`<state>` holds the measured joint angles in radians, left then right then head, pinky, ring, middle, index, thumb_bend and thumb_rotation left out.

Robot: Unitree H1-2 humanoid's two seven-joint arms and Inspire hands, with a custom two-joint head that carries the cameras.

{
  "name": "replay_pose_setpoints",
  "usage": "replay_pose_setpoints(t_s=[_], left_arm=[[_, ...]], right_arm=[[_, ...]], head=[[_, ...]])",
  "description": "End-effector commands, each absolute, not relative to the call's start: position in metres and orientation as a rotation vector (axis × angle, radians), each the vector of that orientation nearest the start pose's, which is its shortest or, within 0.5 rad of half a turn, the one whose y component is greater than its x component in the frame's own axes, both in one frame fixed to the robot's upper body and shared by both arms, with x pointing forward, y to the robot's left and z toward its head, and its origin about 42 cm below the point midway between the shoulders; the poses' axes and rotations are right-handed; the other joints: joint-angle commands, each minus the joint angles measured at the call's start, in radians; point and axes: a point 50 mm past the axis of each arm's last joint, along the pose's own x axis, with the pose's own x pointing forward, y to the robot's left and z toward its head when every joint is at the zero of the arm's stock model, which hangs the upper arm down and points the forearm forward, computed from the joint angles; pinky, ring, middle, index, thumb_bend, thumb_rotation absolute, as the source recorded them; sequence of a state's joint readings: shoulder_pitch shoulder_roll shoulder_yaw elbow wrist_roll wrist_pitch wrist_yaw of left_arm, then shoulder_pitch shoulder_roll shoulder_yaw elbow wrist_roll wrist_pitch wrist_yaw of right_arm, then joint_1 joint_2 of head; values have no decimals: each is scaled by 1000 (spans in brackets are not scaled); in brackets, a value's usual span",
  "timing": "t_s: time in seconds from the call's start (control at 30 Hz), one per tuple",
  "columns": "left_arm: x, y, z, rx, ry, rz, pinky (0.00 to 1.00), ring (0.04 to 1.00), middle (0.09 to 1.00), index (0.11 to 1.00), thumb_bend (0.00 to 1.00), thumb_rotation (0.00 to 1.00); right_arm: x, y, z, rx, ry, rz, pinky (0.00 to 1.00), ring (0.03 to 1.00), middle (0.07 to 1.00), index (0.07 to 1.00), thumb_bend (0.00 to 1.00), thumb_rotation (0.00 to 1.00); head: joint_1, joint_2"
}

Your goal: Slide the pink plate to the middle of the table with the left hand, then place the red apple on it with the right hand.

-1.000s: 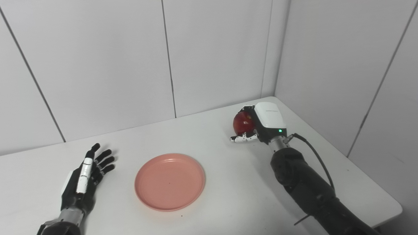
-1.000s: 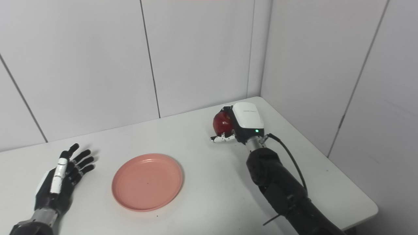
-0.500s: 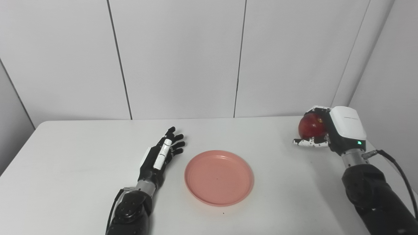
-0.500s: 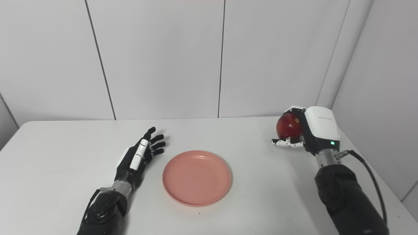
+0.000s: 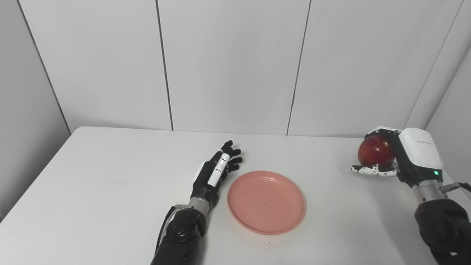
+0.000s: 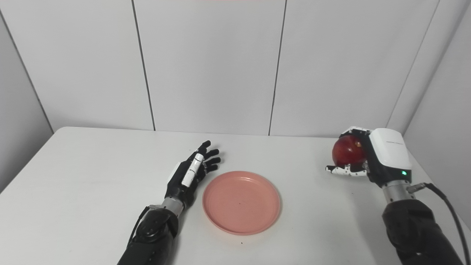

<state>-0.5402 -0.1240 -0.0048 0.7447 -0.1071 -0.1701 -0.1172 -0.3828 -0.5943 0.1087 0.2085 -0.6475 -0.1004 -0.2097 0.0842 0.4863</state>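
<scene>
— Right hand (image 5: 397, 158) has its fingers wrapped round the glossy red apple (image 5: 372, 154), far right of the white table (image 5: 110, 184). Risk?

— Apple could roll off the shallow round pink plate (image 5: 266, 201) at mid-table. Left hand (image 5: 215, 173), fingers spread and empty, rests just beside its left rim.

Probably a lab, bare white table (image 5: 110, 173), plain panelled walls (image 5: 228, 66)

Left hand (image 5: 215, 173) black with white finger strip, right hand (image 5: 401, 156) black with white back shell, green indicator light, silver wrists, black forearms, black cable at right wrist.
</scene>
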Motion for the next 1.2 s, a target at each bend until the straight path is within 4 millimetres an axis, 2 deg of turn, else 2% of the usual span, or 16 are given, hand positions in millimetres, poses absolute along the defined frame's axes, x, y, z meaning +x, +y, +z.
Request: replay_pose_setpoints(t_s=[0.0, 0.2, 0.37, 0.47, 0.67, 0.93, 1.17], left_arm=[[412, 89, 64, -157, 189, -283, 796, 787, 822, 872, 811, 798], [413, 83, 63, -134, 190, -288, 784, 777, 816, 874, 825, 808], [414, 86, 62, -129, 190, -289, 790, 791, 833, 886, 817, 825], [413, 87, 61, -147, 193, -278, 772, 774, 813, 870, 829, 795], [413, 93, 61, -145, 194, -272, 767, 773, 813, 866, 808, 791], [413, 107, 59, -158, 194, -276, 786, 787, 821, 866, 838, 776], [413, 112, 59, -187, 202, -287, 809, 802, 836, 875, 828, 766]], right_arm=[[404, -377, 257, -1223, -476, -166, 225, 290, 390, 488, 496, 166], [408, -380, 262, -1212, -492, -157, 229, 295, 395, 487, 496, 163], [410, -371, 268, -1210, -508, -148, 234, 304, 408, 488, 495, 167], [411, -363, 272, -1204, -532, -135, 221, 291, 402, 489, 496, 167], [410, -341, 280, -1198, -568, -96, 241, 312, 415, 490, 495, 170], [409, -299, 298, -1205, -634, -49, 240, 313, 416, 492, 495, 176], [408, -275, 308, -1201, -670, -22, 235, 309, 414, 492, 495, 176]], head=[[21, 1], [39, 1], [23, -2], [20, -1], [-6, -1], [-75, -5], [-99, -4]])
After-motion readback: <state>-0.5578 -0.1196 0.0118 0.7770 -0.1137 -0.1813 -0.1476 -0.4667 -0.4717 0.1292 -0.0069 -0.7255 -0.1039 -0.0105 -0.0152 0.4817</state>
